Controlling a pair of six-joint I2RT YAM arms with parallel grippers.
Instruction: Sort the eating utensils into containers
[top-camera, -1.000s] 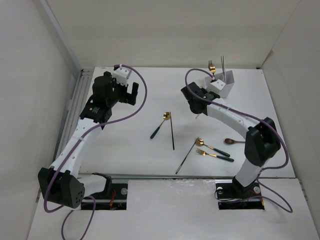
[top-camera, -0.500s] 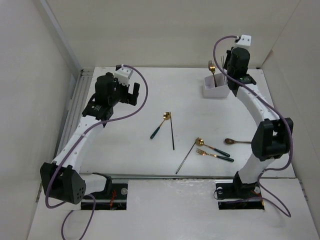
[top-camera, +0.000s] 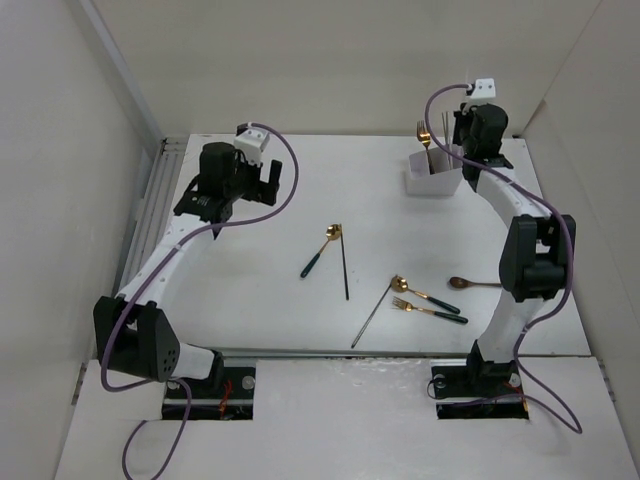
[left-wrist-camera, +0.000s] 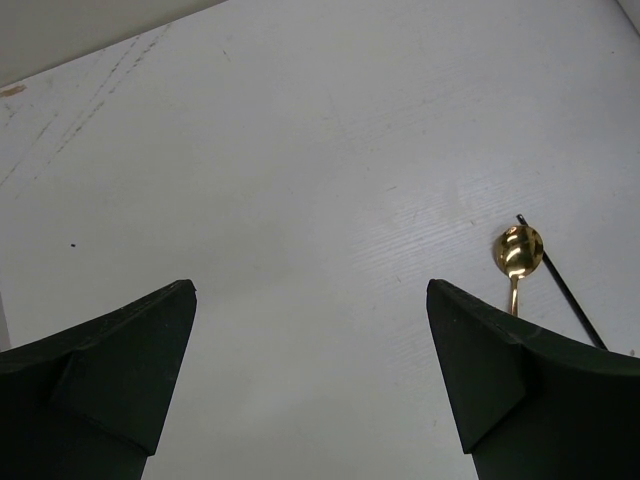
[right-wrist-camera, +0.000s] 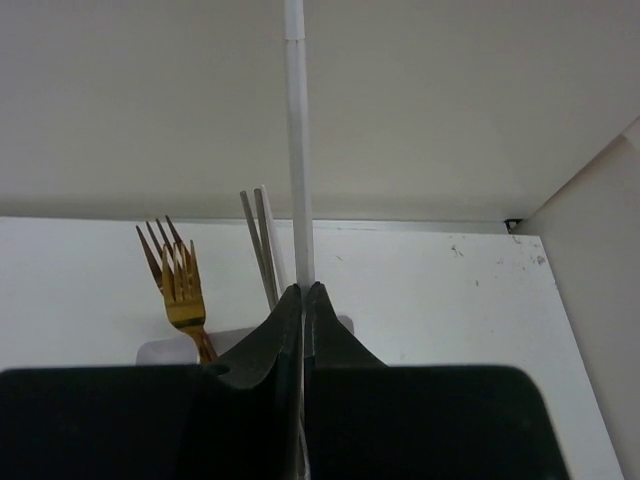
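**Right gripper clamps a chopstick over the holder**

Loose on the table (top-camera: 270, 300) lie a green spoon (top-camera: 322, 250), a dark chopstick (top-camera: 345, 268) and a brown spoon (top-camera: 475, 283). Only the right wrist view shows the right gripper (right-wrist-camera: 303, 290) clenched on an upright silver chopstick (right-wrist-camera: 295, 150), with a gold fork (right-wrist-camera: 175, 275) standing in the holder (top-camera: 433, 181). The left gripper (left-wrist-camera: 310, 290) hangs spread, empty, back-left. The right arm stretches high over the holder.

The right gripper (right-wrist-camera: 303, 300), closed on a chopstick (right-wrist-camera: 294, 120), hung over the holder (top-camera: 433, 183), hemmed by the back wall (top-camera: 340, 70) and side wall (top-camera: 590, 130); upright forks (right-wrist-camera: 176, 275) and three more chopsticks (right-wrist-camera: 260, 240) crowded its slots. Bare tabletop (left-wrist-camera: 300, 120) lay under the wide-open left gripper (left-wrist-camera: 308, 290); loose cutlery (top-camera: 425, 300) littered the middle and right
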